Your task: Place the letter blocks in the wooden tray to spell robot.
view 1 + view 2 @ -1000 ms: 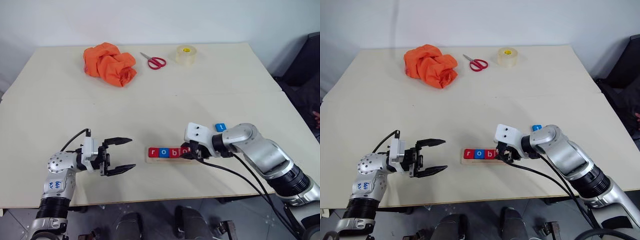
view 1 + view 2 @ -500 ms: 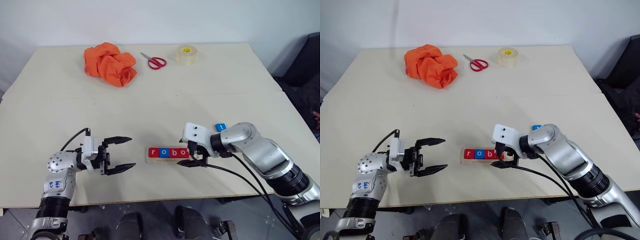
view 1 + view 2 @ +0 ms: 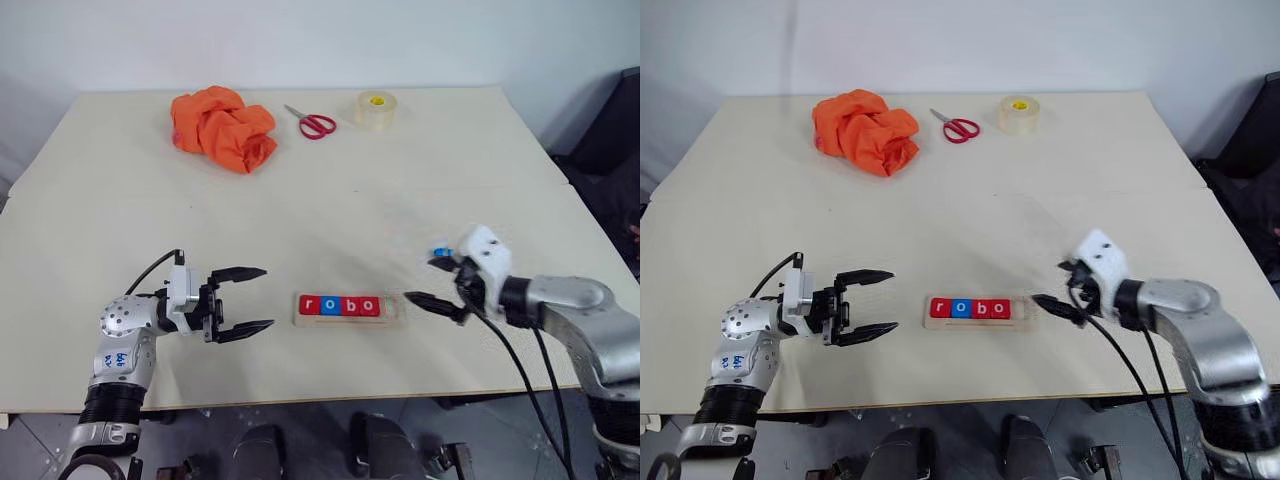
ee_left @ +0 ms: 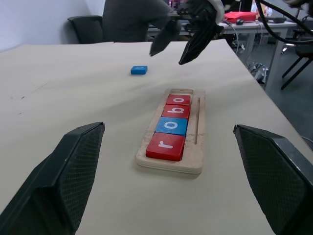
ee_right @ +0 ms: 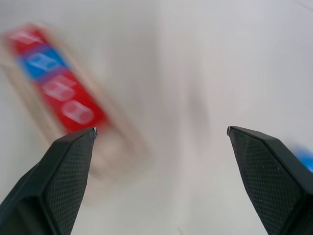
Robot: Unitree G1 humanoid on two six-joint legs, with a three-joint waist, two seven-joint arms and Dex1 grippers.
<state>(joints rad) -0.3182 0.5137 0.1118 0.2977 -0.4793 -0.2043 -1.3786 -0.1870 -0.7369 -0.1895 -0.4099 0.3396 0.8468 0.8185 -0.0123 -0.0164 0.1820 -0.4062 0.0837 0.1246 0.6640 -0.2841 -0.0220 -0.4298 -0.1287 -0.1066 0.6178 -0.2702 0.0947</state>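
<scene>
I saw the wooden tray [image 3: 347,308] near the table's [image 3: 320,190] front edge with four blocks [image 3: 340,305] reading r, o, b, o. The blue block [image 4: 139,70] lay right of it. My right gripper [image 3: 434,284] was wide open and empty beside the tray's right end; my left gripper [image 3: 245,299] gaped empty to the tray's left.

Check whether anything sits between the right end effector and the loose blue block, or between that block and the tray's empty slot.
Nothing visible does. The right end effector is open right beside the blue block, and only bare table separates the block from the empty end slot of the wooden tray.
</scene>
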